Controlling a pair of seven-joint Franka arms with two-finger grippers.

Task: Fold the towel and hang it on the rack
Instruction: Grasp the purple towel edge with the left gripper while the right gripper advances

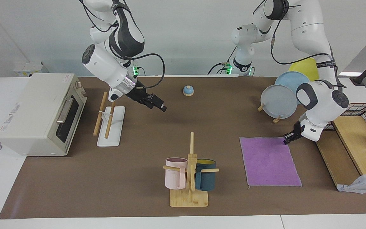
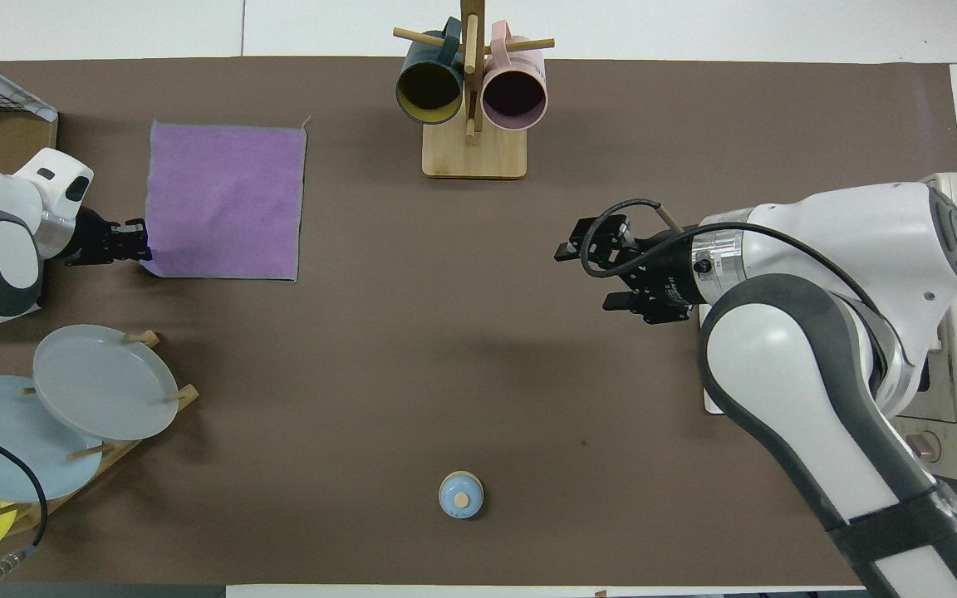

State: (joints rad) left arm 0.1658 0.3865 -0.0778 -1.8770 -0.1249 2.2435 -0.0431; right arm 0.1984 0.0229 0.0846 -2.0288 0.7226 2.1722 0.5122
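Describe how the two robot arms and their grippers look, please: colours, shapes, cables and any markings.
Both arms have glossy white rounded shells with dark grey or black joint sections and round grey end caps. Loose black cables run along each. A silver metal ring joins the right arm's wrist to its black gripper. The left gripper and right gripper are black, angular and two-fingered. Green lights glow at both bases.

robot lab: two arms (image 1: 113, 60) bolted at brown-matted table (image 1: 138, 178), bare white wall.
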